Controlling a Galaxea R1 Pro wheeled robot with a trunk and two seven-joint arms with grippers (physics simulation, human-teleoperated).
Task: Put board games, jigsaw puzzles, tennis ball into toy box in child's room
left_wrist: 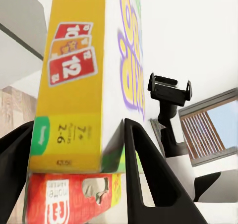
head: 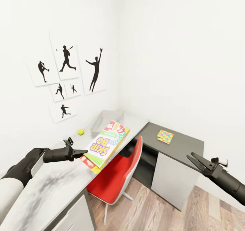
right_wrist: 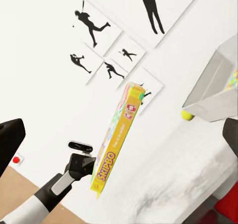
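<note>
One game clamped at one corner by left gripper, held above table, near toy box (ball beside it). Right gripper open, empty.

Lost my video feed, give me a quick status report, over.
Left gripper shut on Skip-Bo game box, held over the table. Right gripper open, empty. Toy box just beyond; tennis ball beside it.

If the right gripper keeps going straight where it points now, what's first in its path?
Probably the Skip-Bo game box held in the left gripper; the right gripper points towards it across the red chair. Depth unclear.
</note>
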